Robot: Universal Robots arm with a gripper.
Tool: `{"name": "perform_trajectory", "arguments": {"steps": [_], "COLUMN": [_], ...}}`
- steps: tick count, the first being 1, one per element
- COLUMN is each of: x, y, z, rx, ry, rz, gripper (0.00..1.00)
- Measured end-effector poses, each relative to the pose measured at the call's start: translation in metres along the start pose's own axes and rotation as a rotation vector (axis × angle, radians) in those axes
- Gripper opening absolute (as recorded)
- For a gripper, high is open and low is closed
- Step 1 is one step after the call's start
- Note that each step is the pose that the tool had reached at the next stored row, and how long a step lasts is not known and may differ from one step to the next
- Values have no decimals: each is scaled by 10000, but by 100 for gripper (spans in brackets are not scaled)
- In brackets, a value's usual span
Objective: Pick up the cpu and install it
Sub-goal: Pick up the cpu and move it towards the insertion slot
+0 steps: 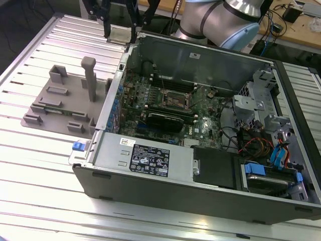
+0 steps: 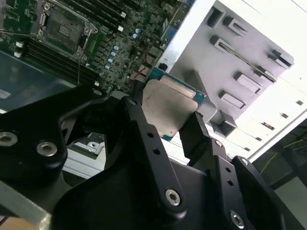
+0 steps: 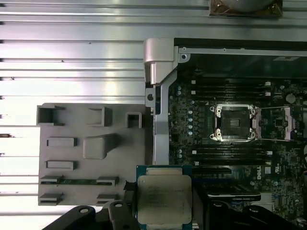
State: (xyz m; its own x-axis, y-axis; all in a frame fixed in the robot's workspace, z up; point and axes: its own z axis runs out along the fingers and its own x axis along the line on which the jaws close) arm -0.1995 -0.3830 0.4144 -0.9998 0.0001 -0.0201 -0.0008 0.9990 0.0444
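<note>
My gripper hangs at the back of the exterior view, above the far corner of the open computer case, and is shut on the cpu. The cpu is a flat square chip with a silvery-copper top plate. Both wrist views show the cpu clamped by two opposite edges between the black fingers. It is in the air, over the case wall beside the grey fixture. The bare cpu socket lies open in the middle of the motherboard, some way from the chip.
The grey fixture with an upright post lies on the ribbed metal table, on the exterior view's left of the case. Inside the case are a power supply, a black card, drive bays and cables.
</note>
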Motion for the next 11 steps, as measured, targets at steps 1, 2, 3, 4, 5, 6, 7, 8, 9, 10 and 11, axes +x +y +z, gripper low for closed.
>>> {"name": "perform_trajectory", "arguments": {"steps": [1, 2, 3, 4, 5, 6, 7, 8, 9, 10, 11], "x": [-28, -61, -85, -106, -181, -232, -307, -364, -390, -416, -453], "y": [0, 0, 0, 0, -1, -1, -1, -1, -1, -2, -2], "z": [1, 1, 2, 3, 4, 5, 6, 8, 8, 8, 9], "rx": [0, 0, -1, -1, 0, 0, 0, 0, 0, 0, 0], "ry": [0, 0, 0, -1, -1, 0, 0, -1, -1, -1, 0], "rz": [0, -1, -1, -1, 0, 0, -2, 0, 0, -1, -2], "gripper": [55, 55, 55, 55, 55, 55, 55, 55, 55, 55, 55]}}
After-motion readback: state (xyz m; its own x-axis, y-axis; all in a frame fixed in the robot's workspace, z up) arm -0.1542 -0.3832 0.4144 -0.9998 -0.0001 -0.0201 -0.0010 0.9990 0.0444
